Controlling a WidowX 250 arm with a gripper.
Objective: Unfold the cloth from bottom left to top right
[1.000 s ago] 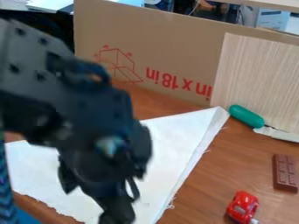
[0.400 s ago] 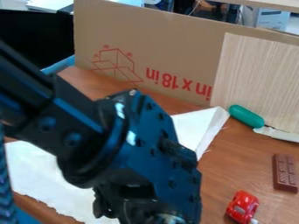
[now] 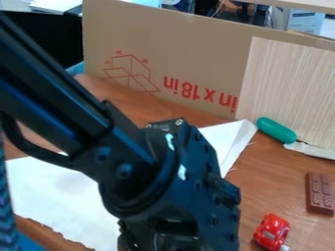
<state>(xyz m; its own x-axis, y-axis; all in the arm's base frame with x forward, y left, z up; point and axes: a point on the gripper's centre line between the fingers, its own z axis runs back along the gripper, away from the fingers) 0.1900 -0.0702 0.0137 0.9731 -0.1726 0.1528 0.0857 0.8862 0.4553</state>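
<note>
White cloth [image 3: 62, 188] lies on the table [image 3: 272, 162], partly behind my arm [image 3: 137, 162]. I judge I'm at the grabbing step; next I'd catch the loose layer and draw it toward top right. Whether the pincer [image 3: 167, 241] is spread, pressed together or pinching cloth, I can't tell.

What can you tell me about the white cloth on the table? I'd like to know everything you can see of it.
The cloth is plain white and looks like thin woven fabric, spread mostly flat on the brown table. Its near left edge is ragged, and a loose thread pokes from the right edge. The far right corner comes to a point beside the green rounded thing, with what looks like a narrow fold. The robot arm hides much of the rest.
</note>
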